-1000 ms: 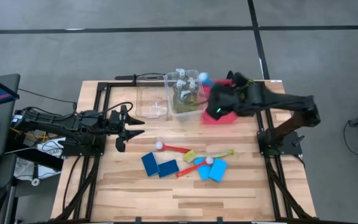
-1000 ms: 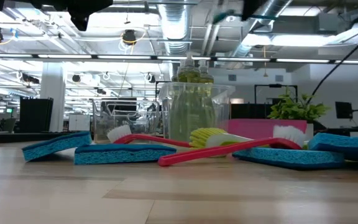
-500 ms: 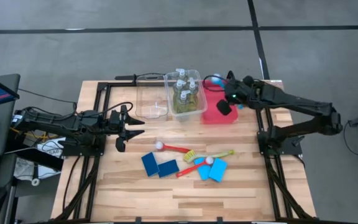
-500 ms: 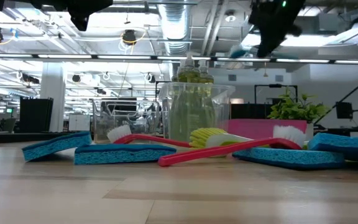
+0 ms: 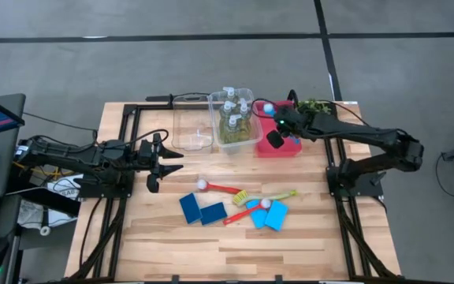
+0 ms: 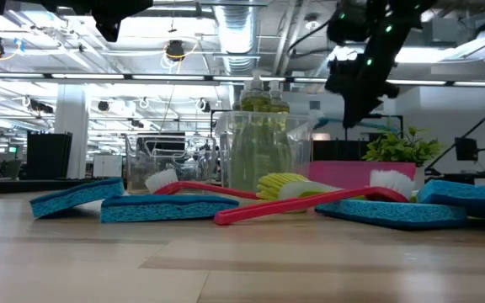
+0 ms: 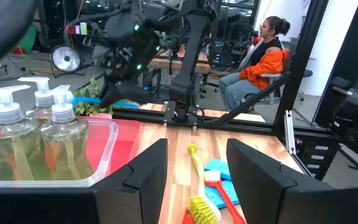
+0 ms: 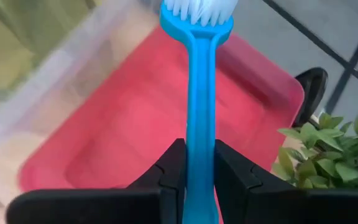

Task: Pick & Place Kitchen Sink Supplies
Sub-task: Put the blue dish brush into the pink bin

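The right gripper is hovering above the red tray, its jaws clamping the teal brush by the handle, bristles pointing ahead. The left gripper is waiting with jaws spread at the desk's left edge.

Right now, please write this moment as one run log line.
right gripper: shut on teal brush, over red tray | left gripper: open, waiting at table's left

Teal brush in right tool above tray; sponges, brushes on table.
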